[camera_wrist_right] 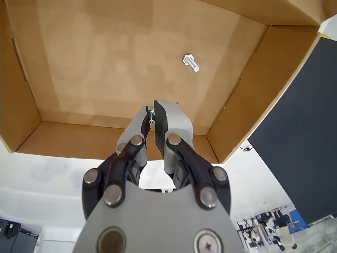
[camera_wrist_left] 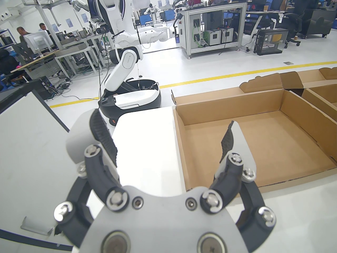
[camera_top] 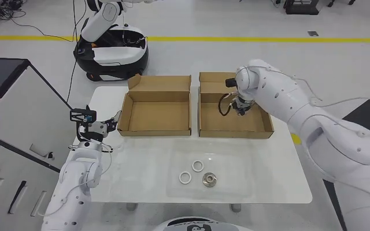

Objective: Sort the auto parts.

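steel bolt (camera_wrist_right: 150, 118) in tool (camera_wrist_right: 151, 106) above box (camera_wrist_right: 263, 80)

No legible text or numbers

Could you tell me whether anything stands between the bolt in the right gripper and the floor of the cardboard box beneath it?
Nothing visible does. The right gripper holds its bolt over bare floor of the cardboard box; the one loose bolt in there lies off to the side.

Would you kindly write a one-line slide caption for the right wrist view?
The right gripper, shut on a bolt, hangs over the cardboard box, where a second bolt lies.
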You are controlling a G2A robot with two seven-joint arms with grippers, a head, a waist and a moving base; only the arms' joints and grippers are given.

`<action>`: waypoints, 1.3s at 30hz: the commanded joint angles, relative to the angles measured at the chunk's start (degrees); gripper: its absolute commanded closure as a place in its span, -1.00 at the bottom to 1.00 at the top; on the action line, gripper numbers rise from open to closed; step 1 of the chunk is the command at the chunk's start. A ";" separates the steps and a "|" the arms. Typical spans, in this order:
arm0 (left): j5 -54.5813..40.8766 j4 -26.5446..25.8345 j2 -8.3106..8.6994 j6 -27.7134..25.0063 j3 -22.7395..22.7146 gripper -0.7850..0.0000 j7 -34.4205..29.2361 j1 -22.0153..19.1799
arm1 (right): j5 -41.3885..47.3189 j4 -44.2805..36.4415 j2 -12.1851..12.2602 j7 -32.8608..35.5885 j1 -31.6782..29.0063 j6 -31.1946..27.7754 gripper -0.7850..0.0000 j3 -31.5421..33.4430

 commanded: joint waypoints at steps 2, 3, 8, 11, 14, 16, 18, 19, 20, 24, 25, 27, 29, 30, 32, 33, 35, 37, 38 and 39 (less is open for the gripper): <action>0.00 0.00 0.00 0.00 0.00 -1.00 0.00 0.00 | -0.73 1.39 -0.73 -1.61 -0.78 0.43 1.00 0.10; 0.00 0.00 0.00 0.00 0.00 -1.00 0.00 0.00 | -1.05 1.85 -0.97 -2.02 -1.11 0.44 1.00 0.06; 0.00 0.00 0.00 0.00 0.00 -1.00 0.00 0.00 | -2.31 4.26 -2.11 -4.92 -2.33 0.57 1.00 0.36; 0.00 0.00 0.00 0.00 0.00 -1.00 0.00 0.00 | -2.47 5.44 -2.74 -5.97 -3.02 0.48 1.00 0.75; 0.00 0.00 0.00 0.00 0.00 -1.00 0.00 0.00 | -3.00 6.17 -3.32 -6.88 -3.42 0.58 1.00 1.07; 0.00 0.00 0.00 0.00 0.00 -1.00 0.00 0.00 | -2.97 6.52 -3.67 -7.22 -3.96 0.59 1.00 1.33; 0.00 0.00 0.00 0.00 0.00 -1.00 0.00 0.00 | -3.32 6.83 -4.00 -7.45 -4.29 0.63 1.00 1.49; 0.00 0.00 0.00 0.00 0.00 -1.00 0.00 0.00 | -3.47 7.03 -4.14 -7.46 -4.37 0.52 1.00 1.60; 0.00 0.00 0.00 0.00 0.00 -1.00 0.00 0.00 | -3.59 7.21 -4.28 -7.52 -4.53 0.49 1.00 1.71; 0.00 0.00 0.00 0.00 0.00 -1.00 0.00 0.00 | -4.04 7.92 -4.78 -7.59 -5.03 0.41 1.00 2.17; 0.00 0.00 0.00 0.00 0.00 -1.00 0.00 0.00 | -4.04 8.08 -4.88 -7.69 -5.12 0.39 1.00 2.36; 0.00 0.00 0.00 0.00 0.00 -1.00 0.00 0.00 | -4.33 8.40 -5.09 -7.73 -5.22 0.28 0.76 2.62; 0.00 0.00 0.00 0.00 0.00 -1.00 0.00 0.00 | -4.42 8.72 -5.27 -7.68 -5.26 0.12 0.65 2.97; 0.00 0.00 0.00 0.00 0.00 -1.00 0.00 0.00 | -4.54 8.87 -5.35 -7.76 -5.29 0.14 0.60 3.13; 0.00 0.00 0.00 0.00 0.00 -1.00 0.00 0.00 | -4.37 9.07 -5.51 -7.77 -5.32 0.16 0.41 3.62; 0.00 0.00 0.00 0.00 0.00 -1.00 0.00 0.00 | -4.51 9.13 -5.59 -7.78 -5.24 0.18 0.35 3.79; 0.00 0.00 0.00 0.00 0.00 -1.00 0.00 0.00 | -4.69 9.17 -5.71 -7.82 -5.17 0.23 0.16 4.17; 0.00 0.00 0.00 0.00 0.00 -1.00 0.00 0.00 | -4.97 9.03 -5.79 -8.03 -5.07 0.30 0.07 4.55; 0.00 0.00 0.00 0.00 0.00 -1.00 0.00 0.00 | -5.00 8.90 -5.80 -8.36 -4.96 0.39 0.05 4.85; 0.00 0.00 0.00 0.00 0.00 -1.00 0.00 0.00 | -5.24 8.74 -5.78 -8.79 -4.81 0.50 0.03 5.10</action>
